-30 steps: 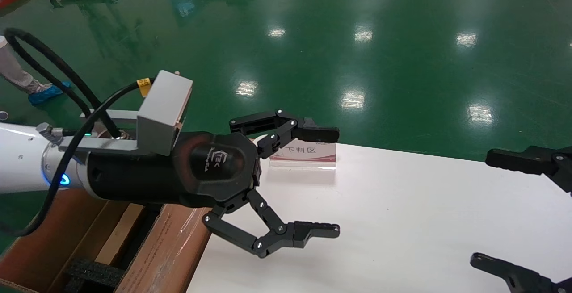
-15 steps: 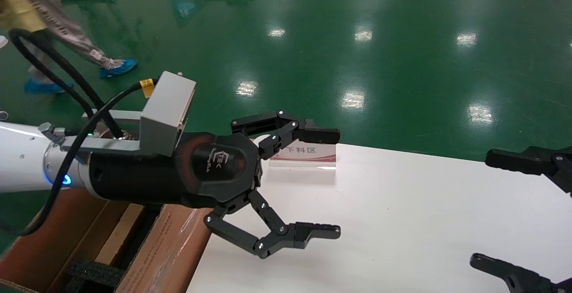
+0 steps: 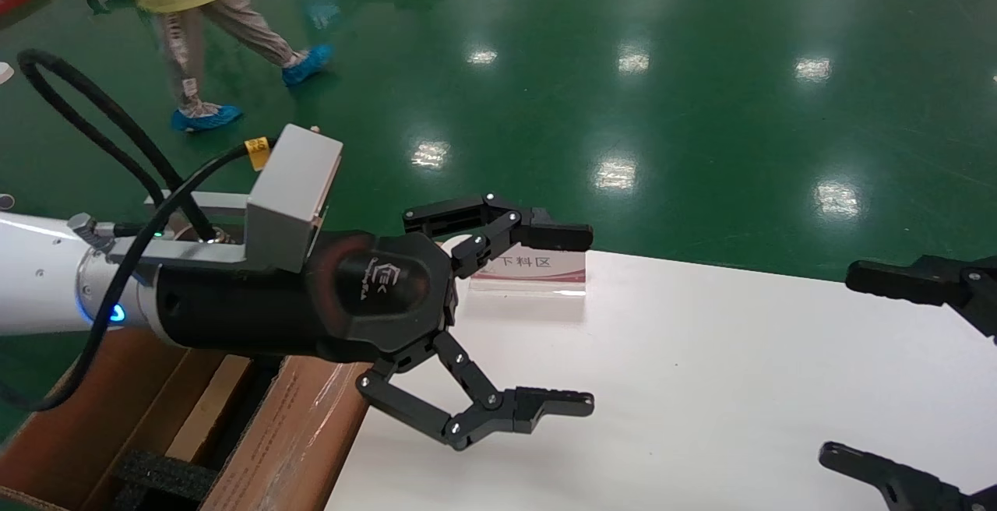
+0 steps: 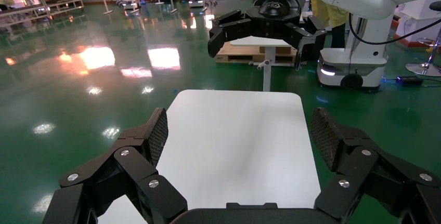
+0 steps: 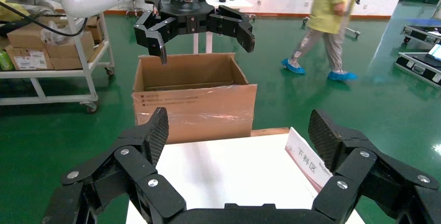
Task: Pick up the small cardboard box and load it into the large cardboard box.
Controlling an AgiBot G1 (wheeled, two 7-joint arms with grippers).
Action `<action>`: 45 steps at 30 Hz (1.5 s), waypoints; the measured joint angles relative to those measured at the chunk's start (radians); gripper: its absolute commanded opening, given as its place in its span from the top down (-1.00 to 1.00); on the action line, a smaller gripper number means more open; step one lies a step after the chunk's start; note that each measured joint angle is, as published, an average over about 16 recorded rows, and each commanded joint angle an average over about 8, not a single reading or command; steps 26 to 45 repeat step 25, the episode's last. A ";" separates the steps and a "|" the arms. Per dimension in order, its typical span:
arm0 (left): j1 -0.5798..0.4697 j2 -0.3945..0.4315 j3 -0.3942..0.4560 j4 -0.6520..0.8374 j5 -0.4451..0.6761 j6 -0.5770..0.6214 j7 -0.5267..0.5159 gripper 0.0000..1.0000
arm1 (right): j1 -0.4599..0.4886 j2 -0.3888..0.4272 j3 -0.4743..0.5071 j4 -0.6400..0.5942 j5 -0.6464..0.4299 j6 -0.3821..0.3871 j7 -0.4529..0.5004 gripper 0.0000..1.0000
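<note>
While both arms hang over the white table: neither claw carries anything, and the small cardboard box shows in none of the three views.

Left gripper [image 3: 572,320]: reaches from the left over the table's far-left corner, fingers spread wide, one finger high near the sign and the other low above the bare top; nothing sits between them. Its own wrist view shows the two ribbed pads [image 4: 157,133] far apart with only table surface between.

Right gripper [image 3: 861,367]: at the right edge of the head view above the table's right side, released, fingers wide apart with nothing held. Its pads [image 5: 322,133] frame the table and the carton beyond.

Large cardboard box [image 3: 148,425]: stands on the floor just beside the table's left end, under the left arm, flaps up, a black foam block [image 3: 163,476] inside. The right wrist view shows shiny clear tape across its side [image 5: 195,102] and small printed text.

White table [image 3: 701,386]: bare apart from the sign.

Sign [image 3: 537,269]: small acrylic stand with red-edged card and Chinese characters, at the table's far edge, partly hidden by the left gripper's upper finger.

Person [image 3: 195,20]: in a yellow coat and blue shoe covers, on the green floor well beyond the table.
</note>
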 measured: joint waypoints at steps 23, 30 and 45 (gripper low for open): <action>-0.001 0.000 0.001 0.000 0.001 0.000 0.000 -1.00 | 0.000 0.000 0.000 0.000 0.000 0.000 0.000 -1.00; -0.001 0.000 0.001 0.000 0.001 0.000 0.000 -1.00 | 0.000 0.000 0.000 0.000 0.000 0.000 0.000 -1.00; -0.001 0.000 0.001 0.000 0.001 0.000 0.000 -1.00 | 0.000 0.000 0.000 0.000 0.000 0.000 0.000 -1.00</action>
